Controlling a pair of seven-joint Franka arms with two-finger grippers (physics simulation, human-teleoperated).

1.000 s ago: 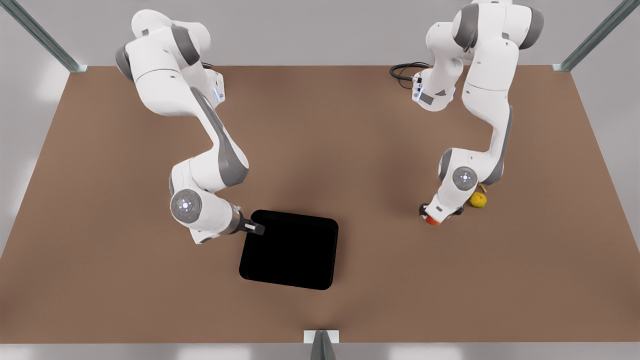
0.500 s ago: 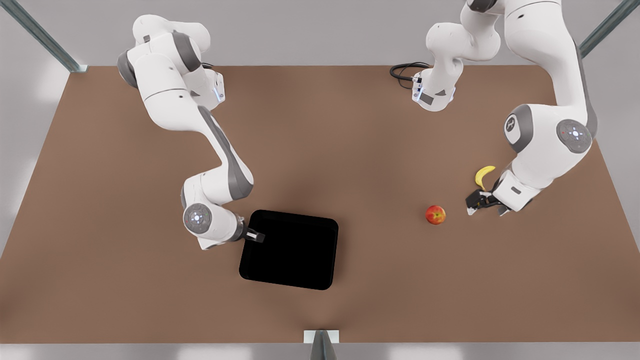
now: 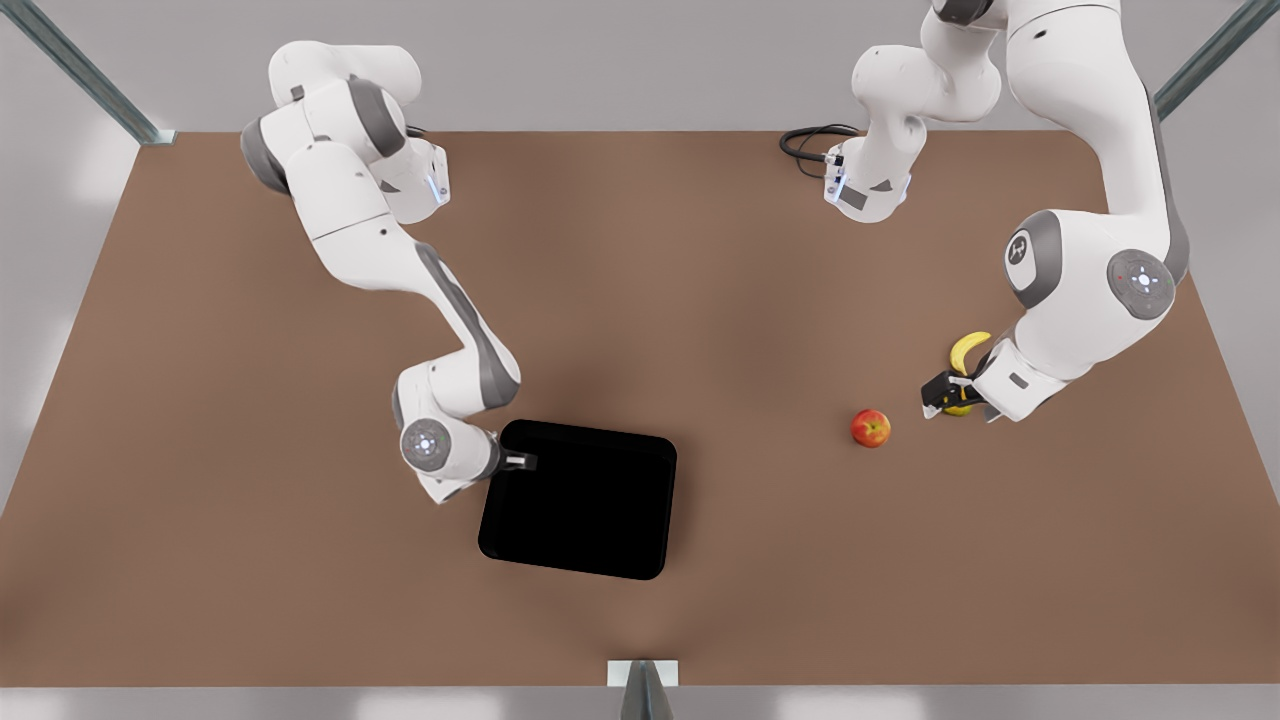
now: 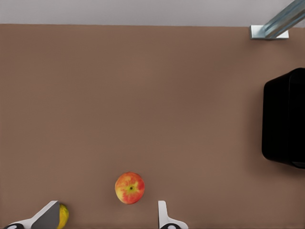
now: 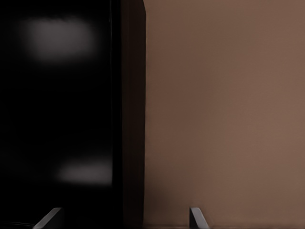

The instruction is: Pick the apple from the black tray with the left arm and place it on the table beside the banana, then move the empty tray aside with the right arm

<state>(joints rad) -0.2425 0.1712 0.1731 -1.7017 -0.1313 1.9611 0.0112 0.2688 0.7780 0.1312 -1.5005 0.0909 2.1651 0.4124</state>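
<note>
A: Front view. The apple (image 3: 871, 429) sits bare on the table (image 3: 700, 280), near the banana (image 3: 968, 347) at the front view's right. One second ago the left gripper (image 3: 937, 397) was down on it; now that gripper is lifted off and pulled back beside the banana, fingers spread, holding nothing.

B: So the placing looks done. The tray?

A: The black tray (image 3: 580, 500) is empty and has not moved. The right gripper (image 3: 520, 461) has closed in on the tray's left rim over the last second.

B: Left wrist view?

A: Apple (image 4: 129, 188) on the table between the open fingertips (image 4: 163, 213), untouched; a yellow-green fruit (image 4: 63, 215) peeks beside one finger. The tray's edge (image 4: 286, 119) lies well apart.

B: Right wrist view?

A: The tray's rim (image 5: 131, 109) runs between the open fingers (image 5: 195, 217), nothing inside the tray. Judgement: the rim grasp comes next, then the push aside.
</note>
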